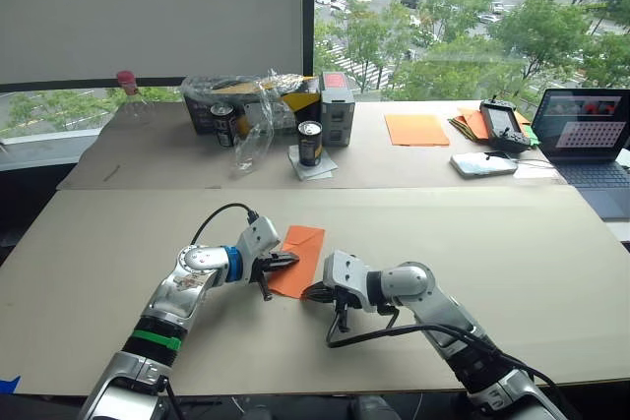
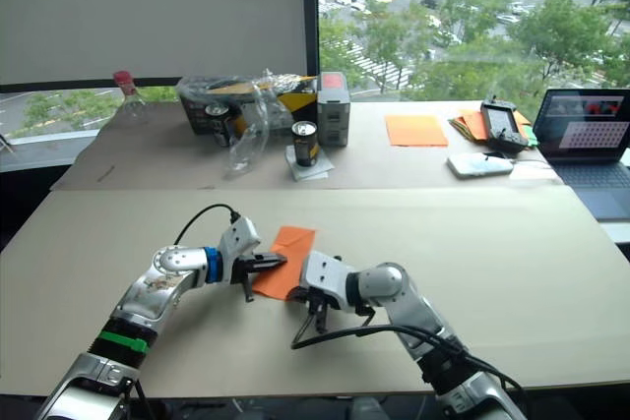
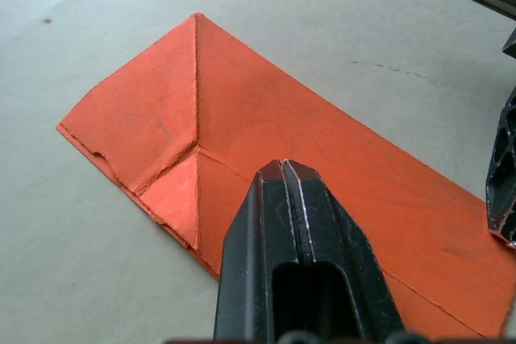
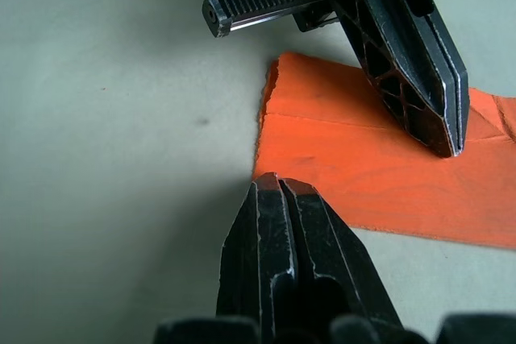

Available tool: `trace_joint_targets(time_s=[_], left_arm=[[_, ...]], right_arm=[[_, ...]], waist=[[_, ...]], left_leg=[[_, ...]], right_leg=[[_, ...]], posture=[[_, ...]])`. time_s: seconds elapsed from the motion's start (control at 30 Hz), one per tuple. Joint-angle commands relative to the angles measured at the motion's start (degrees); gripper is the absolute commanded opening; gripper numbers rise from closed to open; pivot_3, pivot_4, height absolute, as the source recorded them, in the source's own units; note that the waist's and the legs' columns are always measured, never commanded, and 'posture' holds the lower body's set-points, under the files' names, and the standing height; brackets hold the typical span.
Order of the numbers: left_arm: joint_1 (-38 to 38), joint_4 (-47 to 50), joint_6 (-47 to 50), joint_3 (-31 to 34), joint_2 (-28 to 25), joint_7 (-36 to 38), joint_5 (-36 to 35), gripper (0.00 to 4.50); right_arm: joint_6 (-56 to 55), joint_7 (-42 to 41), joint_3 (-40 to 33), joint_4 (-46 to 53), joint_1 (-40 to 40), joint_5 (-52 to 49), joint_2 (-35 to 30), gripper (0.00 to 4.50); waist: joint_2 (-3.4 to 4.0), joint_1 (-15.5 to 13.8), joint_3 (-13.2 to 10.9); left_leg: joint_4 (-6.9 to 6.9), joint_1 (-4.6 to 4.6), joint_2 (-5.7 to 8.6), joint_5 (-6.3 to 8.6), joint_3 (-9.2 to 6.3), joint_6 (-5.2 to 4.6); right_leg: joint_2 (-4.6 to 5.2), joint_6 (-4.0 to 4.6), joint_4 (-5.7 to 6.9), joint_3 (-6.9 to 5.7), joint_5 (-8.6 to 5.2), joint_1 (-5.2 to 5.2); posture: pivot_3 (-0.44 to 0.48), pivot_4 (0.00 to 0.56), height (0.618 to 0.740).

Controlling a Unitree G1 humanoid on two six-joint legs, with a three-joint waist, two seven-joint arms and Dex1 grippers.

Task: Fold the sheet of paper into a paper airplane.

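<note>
Left wrist view shows the sheet of paper (image 3: pixel 266 151) lying flat on the counter (image 1: pixel 512 263), creased, 1 corner folded in. Both pincers are closed and empty: left pincer (image 1: pixel 291 260) tip-down on it, right pincer (image 1: pixel 311 293) at its near edge. Thin, limp and tearable, it likely wants pinching at a free edge.

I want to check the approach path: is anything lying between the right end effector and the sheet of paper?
No. In the right wrist view, the right end effector, shut, sits at the near edge of the sheet of paper; between them is bare table.

No legible text, apparently.
</note>
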State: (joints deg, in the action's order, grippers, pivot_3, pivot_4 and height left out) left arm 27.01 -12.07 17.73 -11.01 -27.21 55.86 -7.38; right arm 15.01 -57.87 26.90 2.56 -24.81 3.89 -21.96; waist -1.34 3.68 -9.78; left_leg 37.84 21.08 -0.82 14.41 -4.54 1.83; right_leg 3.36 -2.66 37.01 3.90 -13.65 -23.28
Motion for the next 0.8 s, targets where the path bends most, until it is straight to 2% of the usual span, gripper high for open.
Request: trace_joint_targets(time_s=[0.03,0.17,0.33,0.47,0.63,0.8], left_arm=[[0.02,-1.57,0.48,-0.96,-0.13,0.69,0.53,0.0],[0.76,-2.46,-0.05,-0.96,0.23,0.66,0.68,0.0],[1.14,-3.01,-0.44,-0.51,0.08,0.92,0.53,0.0],[1.32,-2.7,0.09,0.59,-0.11,0.7,-0.1,0.0],[1.15,-0.77,2.79,2.56,-0.06,0.15,-2.33,0.0],[1.0,2.45,7.07,6.23,-1.03,-0.54,-5.47,0.0]], right_arm=[[3.47,-3.26,5.96,0.92,1.92,1.64,-1.19,0.06],[3.87,-2.15,4.48,1.36,1.21,1.54,-1.88,0.06],[10.55,-1.63,-3.26,7.78,-0.88,-6.21,-0.95,0.06],[13.24,-1.05,-6.9,8.29,-3.69,-8.96,-1.63,0.06],[11.9,1.31,-4.12,3.02,-6.5,-5.62,-1.18,0.06],[8.66,4.45,-0.32,-5.26,-8.92,-1.68,2.38,0.06]], waist=[[-0.02,-0.01,0.03],[-0.02,-0.12,0.11],[-0.02,-0.6,0.1],[-0.02,-0.72,0.09],[-0.02,-0.8,0.09],[-0.04,-0.8,0.05]], left_leg=[[0.0,0.0,0.0,0.0,0.0,0.0],[0.0,-0.02,0.0,0.0,0.0,-0.01],[0.0,0.02,0.02,0.0,0.0,-0.01],[0.0,0.04,0.01,0.0,0.0,-0.01],[0.0,0.07,0.0,0.0,-0.01,-0.01],[0.0,0.15,0.0,0.0,-0.01,-0.01]], right_leg=[[0.0,0.0,0.0,0.0,0.0,0.0],[0.0,0.0,0.0,0.0,-0.01,0.03],[0.01,0.0,-0.02,0.0,-0.01,0.02],[0.02,0.01,-0.02,0.0,0.0,-0.01],[0.0,0.01,-0.01,-0.02,0.0,-0.07],[0.01,0.02,0.0,-0.02,0.01,-0.17]], posture=[[0.0,0.15,0.732],[0.0,0.15,0.732],[0.0,0.15,0.732],[0.0,0.15,0.732],[0.0,0.15,0.732],[0.0,0.15,0.732]])
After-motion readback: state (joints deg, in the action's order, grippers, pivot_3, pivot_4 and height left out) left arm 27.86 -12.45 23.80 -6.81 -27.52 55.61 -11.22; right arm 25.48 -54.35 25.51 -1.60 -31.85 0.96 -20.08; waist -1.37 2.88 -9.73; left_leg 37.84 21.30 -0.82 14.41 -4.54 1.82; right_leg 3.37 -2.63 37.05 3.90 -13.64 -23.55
